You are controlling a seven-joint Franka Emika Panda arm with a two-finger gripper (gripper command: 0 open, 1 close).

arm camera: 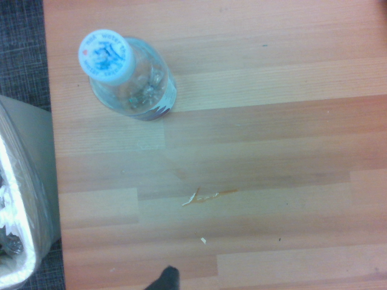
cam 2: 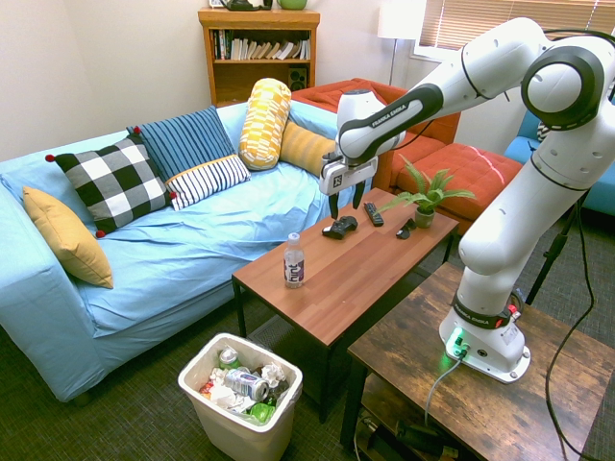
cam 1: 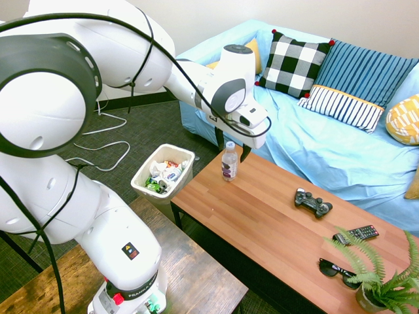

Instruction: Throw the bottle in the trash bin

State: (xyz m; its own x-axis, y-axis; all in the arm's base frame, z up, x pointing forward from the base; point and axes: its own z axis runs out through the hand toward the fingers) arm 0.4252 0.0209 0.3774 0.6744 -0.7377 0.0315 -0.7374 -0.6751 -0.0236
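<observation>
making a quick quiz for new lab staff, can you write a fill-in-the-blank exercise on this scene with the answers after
The bottle stands upright on the wooden ____.
The cap of the bottle is ____ in place.
The tool has its two fingers ____, holding nothing.
The trash bin stands on the ____, with rubbish already inside.

Missing words: coffee table; still; apart; floor

bottle [cam 2: 294, 262]: one | bin [cam 2: 213, 383]: one | trash pieces [cam 2: 247, 386]: several, too jumbled to count | coffee table [cam 2: 327, 288]: one | gamepad [cam 2: 339, 228]: one | remote [cam 2: 373, 214]: one | sunglasses [cam 1: 339, 272]: one pair | plant [cam 2: 426, 197]: one | cushions [cam 2: 113, 183]: six | sofas [cam 2: 183, 259]: at least two | bookcase [cam 2: 258, 72]: one | lamp [cam 2: 398, 19]: one
</observation>
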